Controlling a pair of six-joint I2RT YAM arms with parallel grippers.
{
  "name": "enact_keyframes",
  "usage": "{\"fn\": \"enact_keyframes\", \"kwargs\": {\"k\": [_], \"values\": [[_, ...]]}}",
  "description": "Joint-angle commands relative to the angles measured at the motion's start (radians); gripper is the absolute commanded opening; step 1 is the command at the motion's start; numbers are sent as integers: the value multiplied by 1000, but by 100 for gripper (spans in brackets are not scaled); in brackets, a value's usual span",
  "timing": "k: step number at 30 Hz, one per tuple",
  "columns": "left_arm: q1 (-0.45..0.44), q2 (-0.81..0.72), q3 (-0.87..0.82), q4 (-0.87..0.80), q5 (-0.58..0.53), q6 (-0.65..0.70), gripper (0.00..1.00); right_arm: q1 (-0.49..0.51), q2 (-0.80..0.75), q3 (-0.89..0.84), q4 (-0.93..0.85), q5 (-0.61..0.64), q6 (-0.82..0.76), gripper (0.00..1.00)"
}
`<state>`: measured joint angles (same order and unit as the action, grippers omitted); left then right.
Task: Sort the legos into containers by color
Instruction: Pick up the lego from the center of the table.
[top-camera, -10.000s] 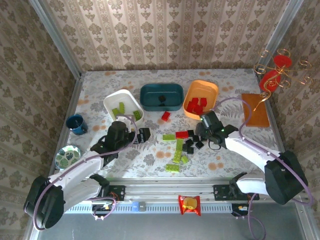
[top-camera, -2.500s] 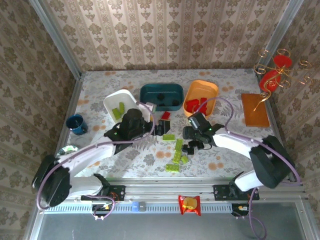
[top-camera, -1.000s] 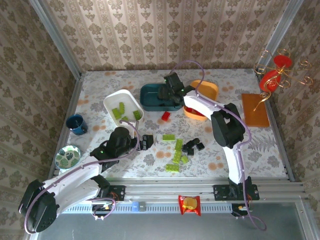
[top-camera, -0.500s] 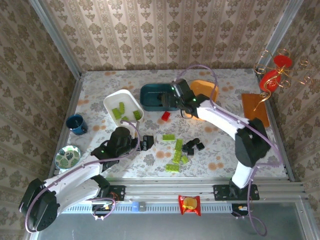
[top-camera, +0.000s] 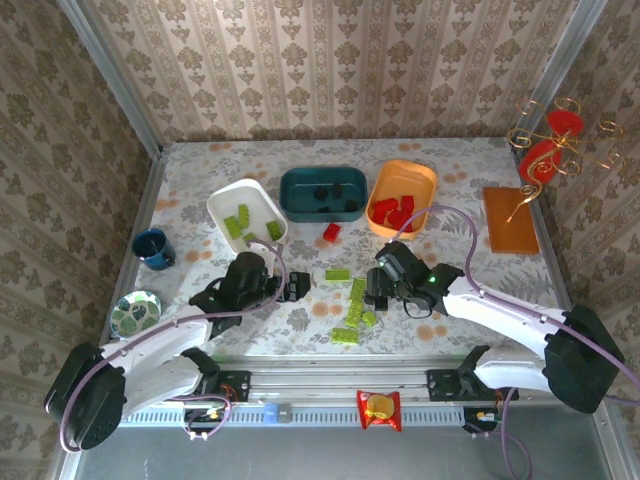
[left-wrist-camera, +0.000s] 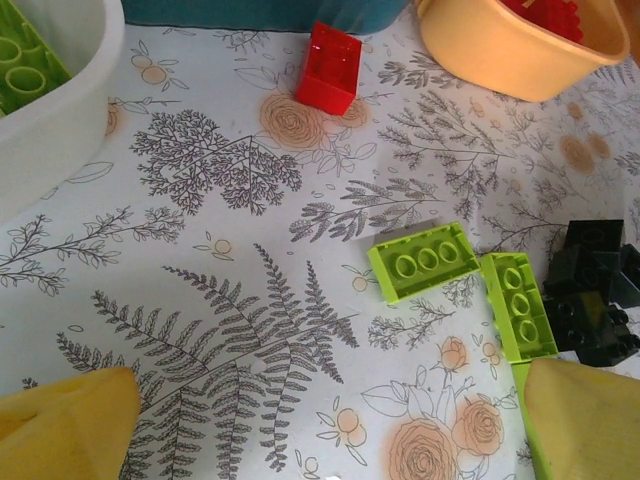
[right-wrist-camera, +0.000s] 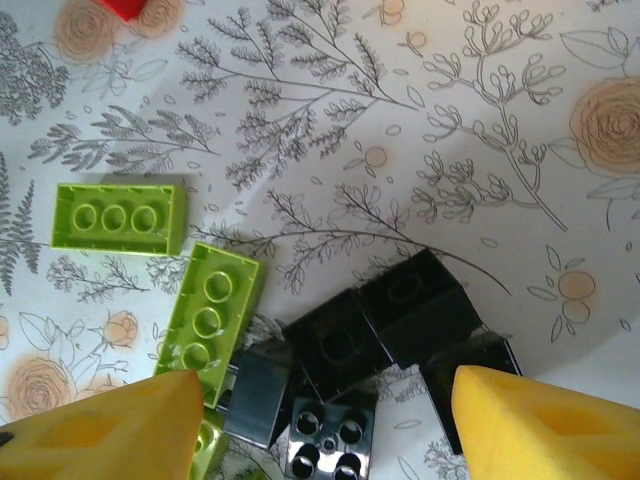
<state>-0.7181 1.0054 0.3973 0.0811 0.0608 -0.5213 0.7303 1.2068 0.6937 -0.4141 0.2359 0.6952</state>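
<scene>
I read the left gripper (left-wrist-camera: 320, 440) with jaws spread above the floral table cover (left-wrist-camera: 230, 200). The right gripper (right-wrist-camera: 320, 430) was likewise spread, over the black legos (right-wrist-camera: 385, 325). One lime brick (left-wrist-camera: 421, 260), three studs, lay with its long axis across the left wrist view; the second lime brick (left-wrist-camera: 518, 305) lay nearly square to it. A red brick (left-wrist-camera: 333, 67) sat just beside the teal tray (top-camera: 322, 213). The top view added the white tray (top-camera: 232, 190), the orange tray (top-camera: 425, 185) and damask-papered walls (top-camera: 330, 60).
</scene>
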Motion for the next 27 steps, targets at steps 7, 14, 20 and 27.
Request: {"fn": "enact_keyframes", "kwargs": {"k": [7, 14, 20, 27], "values": [[5, 2, -9, 24, 26, -24, 100, -124, 94, 11, 22, -48, -52, 66], [6, -21, -16, 11, 12, -20, 100, -164, 172, 33, 12, -109, -158, 68], [6, -6, -17, 19, 15, -20, 100, -190, 212, 31, 47, -144, -186, 62], [8, 4, -15, 18, 16, -21, 100, -192, 260, 55, 44, -157, -211, 57]]}}
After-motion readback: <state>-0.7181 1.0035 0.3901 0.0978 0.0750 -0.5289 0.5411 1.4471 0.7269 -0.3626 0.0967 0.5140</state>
